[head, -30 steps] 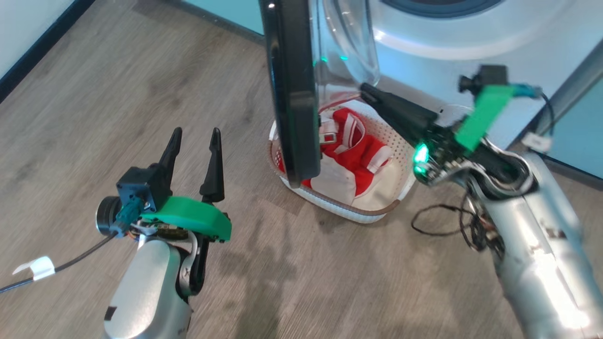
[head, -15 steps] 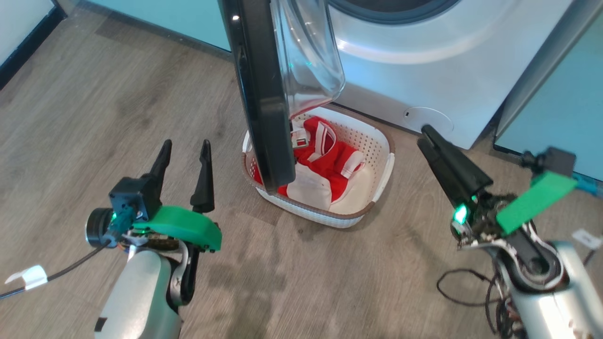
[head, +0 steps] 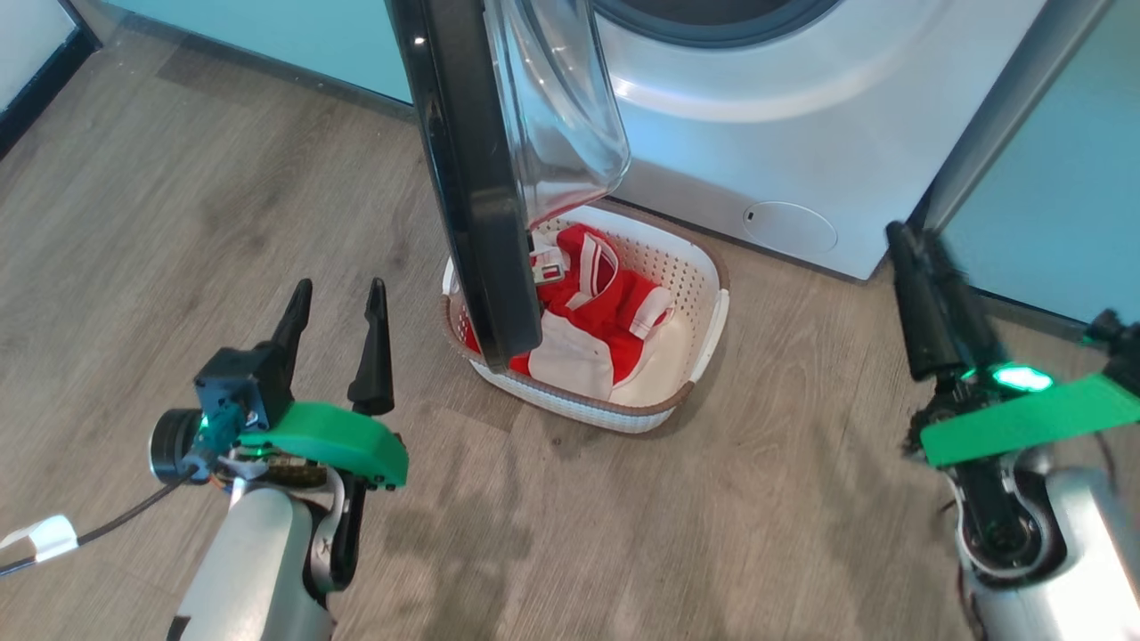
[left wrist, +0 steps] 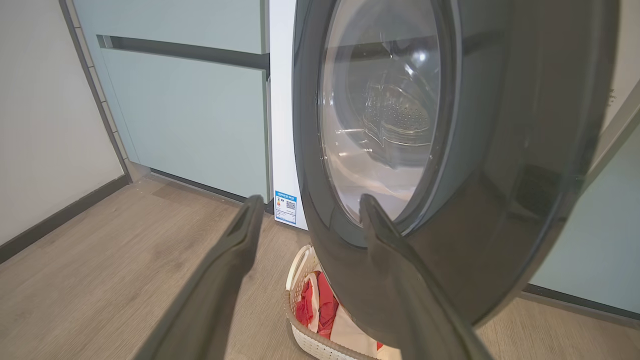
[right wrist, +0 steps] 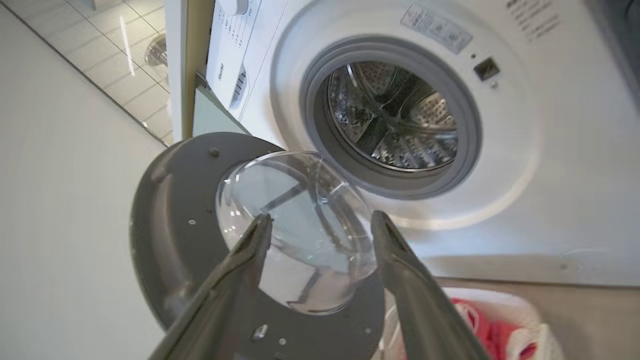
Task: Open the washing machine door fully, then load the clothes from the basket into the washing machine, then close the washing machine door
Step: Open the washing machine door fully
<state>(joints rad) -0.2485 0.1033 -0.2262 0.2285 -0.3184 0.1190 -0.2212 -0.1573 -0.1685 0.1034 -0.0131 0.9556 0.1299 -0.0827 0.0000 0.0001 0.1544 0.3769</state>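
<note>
Both grippers are spread wide and empty. The left gripper hangs over the floor on the outer side of the door. The right gripper is off to the far side, near the cabinet.

The door sticks out roughly square to the front of the washing machine, and its lower edge hangs right over the left part of the basket. I'd judge that as not fully open. The clothes lie bundled in the basket on the floor just in front of the machine, partly tucked under the door.

My main worry is that overhang. If I go down for the clothes from the left, the forearm or fingers could knock the door's rim and swing it towards the opening — or wedge against it. From the right the path looks freer, but a loose sleeve could catch on the door's lower edge as it lifts. A poor pinch on soft fabric may also bring up only part of the bundle, or drag the light basket.

The drum looks empty and unobstructed. A cable trails from my left wrist — something to mind near the door.
</note>
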